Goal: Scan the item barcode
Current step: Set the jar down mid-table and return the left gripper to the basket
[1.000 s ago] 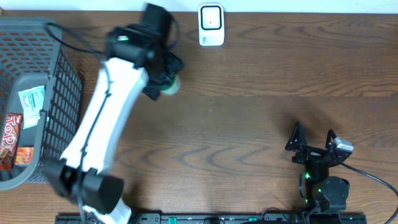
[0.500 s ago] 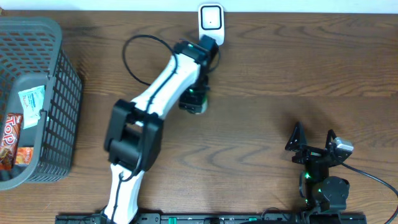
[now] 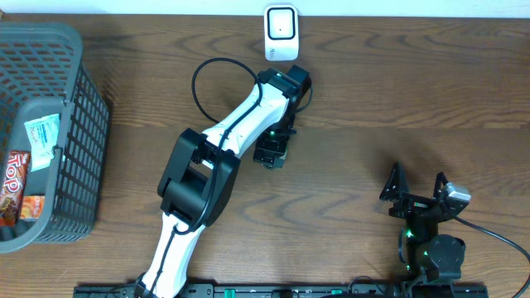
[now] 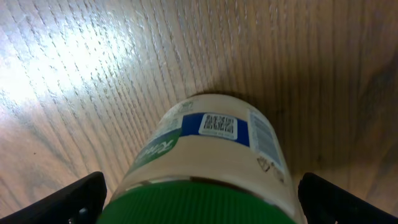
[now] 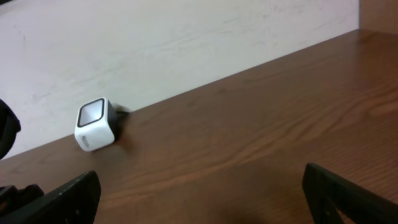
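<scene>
The jar (image 4: 214, 155) sits on the tabletop (image 4: 74, 74) near the scanner (image 3: 281, 33), flanked by the left claw's (image 3: 271, 154) wide-spread fingers, its barcode label showing. The right claw (image 3: 417, 184), well apart from the scanner, gapes wide with nothing in it.

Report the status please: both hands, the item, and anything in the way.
Left hand open, straddling green-lidded jar. Right hand open, empty. Barcode faces left wrist camera; scanner at far edge, nothing blocking.
</scene>
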`<state>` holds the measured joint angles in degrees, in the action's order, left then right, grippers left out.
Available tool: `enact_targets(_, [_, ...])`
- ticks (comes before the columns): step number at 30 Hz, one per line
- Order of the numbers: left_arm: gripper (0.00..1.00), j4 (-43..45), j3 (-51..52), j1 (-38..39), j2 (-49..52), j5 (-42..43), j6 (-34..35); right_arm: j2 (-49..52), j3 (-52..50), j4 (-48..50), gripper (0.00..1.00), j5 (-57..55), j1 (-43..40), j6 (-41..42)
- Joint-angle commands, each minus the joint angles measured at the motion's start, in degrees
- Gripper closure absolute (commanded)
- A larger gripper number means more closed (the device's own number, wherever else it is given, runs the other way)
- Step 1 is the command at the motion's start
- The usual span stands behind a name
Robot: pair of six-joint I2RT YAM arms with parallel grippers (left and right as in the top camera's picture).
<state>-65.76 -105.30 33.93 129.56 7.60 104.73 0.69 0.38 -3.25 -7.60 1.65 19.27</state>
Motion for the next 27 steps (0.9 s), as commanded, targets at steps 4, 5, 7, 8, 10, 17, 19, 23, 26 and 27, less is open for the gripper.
enact_targets(4, [0.02,-2.4,-1.4,-0.9,-6.6,-3.3,-4.3,-0.3,-0.1,-0.2,0.01,-0.9,0.4,0.4])
enact_targets(5, [0.02,-2.6,-1.6,-1.3,-8.4,-4.2,-5.2,-0.3,-0.1,-0.2,0.01,-0.9,0.4,0.4])
enact_targets(7, [0.03,-2.7,-2.0,-2.7,-13.2,-5.9,-7.5,-0.3,-0.1,-0.2,0.01,-0.9,0.4,0.4])
enact_targets(8, [0.02,-2.5,-2.3,-3.5,-15.6,-6.1,-9.2,-0.3,-0.1,-0.2,0.01,-0.9,0.4,0.4])
enact_targets(10, [0.02,-0.1,-3.0,-5.2,-20.5,-6.1,-16.5,-0.3,-0.1,-0.2,0.01,-0.9,0.4,0.4])
enact_targets(17, [0.02,4.1,-4.9,-15.0,-38.5,-10.5,-52.0,-0.3,-0.1,-0.2,0.01,-0.9,0.4,0.4])
enact_targets(19, [0.02,1.2,-4.9,-20.3,-43.6,-16.3,-54.3,-0.3,-0.1,-0.2,0.01,-0.9,0.4,0.4])
enact_targets(23, [0.02,-3.5,-4.8,-33.7,-50.8,-22.7,-58.2,-0.3,-0.1,-0.2,0.01,-0.9,0.4,0.4])
enact_targets(26, [0.02,-8.0,-4.8,-46.4,-53.0,-22.7,-58.6,-0.3,-0.1,-0.2,0.01,-0.9,0.4,0.4])
enact_targets(27, [0.02,-10.1,-4.8,-50.4,-53.0,-22.6,-58.6,-0.3,-0.1,-0.2,0.01,-0.9,0.4,0.4])
